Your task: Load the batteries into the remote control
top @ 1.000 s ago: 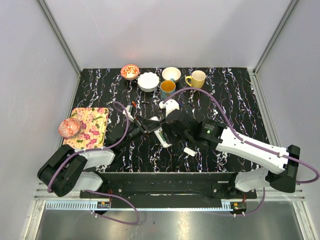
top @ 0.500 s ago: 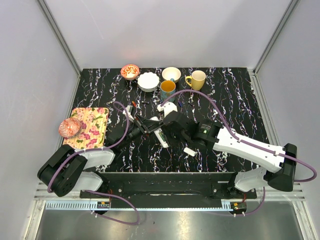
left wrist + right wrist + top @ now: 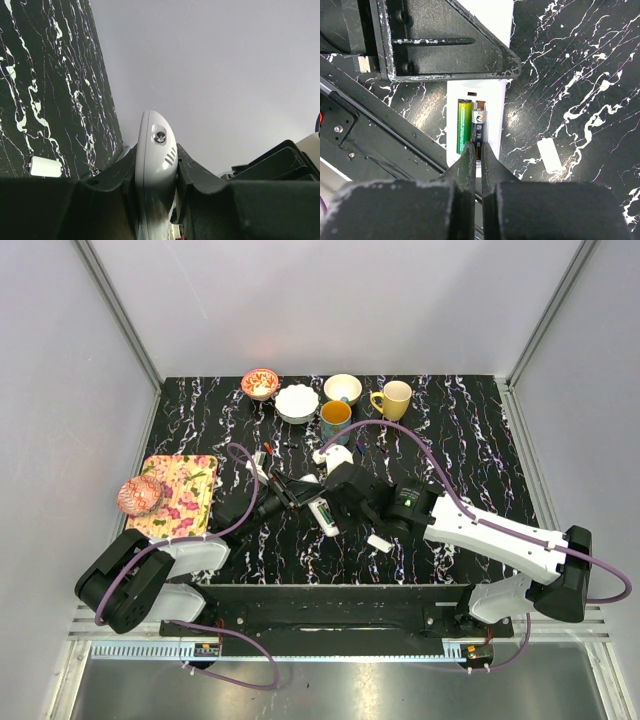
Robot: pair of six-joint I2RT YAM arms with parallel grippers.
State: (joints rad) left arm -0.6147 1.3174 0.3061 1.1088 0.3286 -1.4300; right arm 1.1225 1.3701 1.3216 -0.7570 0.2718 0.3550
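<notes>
The white remote control (image 3: 322, 512) is held in the air above mid-table, slot face up. My left gripper (image 3: 298, 494) is shut on one end of it; in the left wrist view the remote's rounded end (image 3: 156, 165) sits squeezed between the two fingers (image 3: 120, 175). In the right wrist view the remote (image 3: 495, 100) holds a green battery (image 3: 464, 125) and a black battery (image 3: 479, 125) side by side in its slot. My right gripper (image 3: 477, 147) is shut, its tips over the near end of the black battery.
A small white cover chip (image 3: 378, 542) lies on the table right of the remote; the right wrist view shows it too (image 3: 550, 156). Bowls (image 3: 297, 403) and mugs (image 3: 393, 398) stand at the back. A floral board (image 3: 185, 490) lies at the left.
My right arm has moved only slightly, its wrist still over the remote. My left gripper and the remote have stayed put.
</notes>
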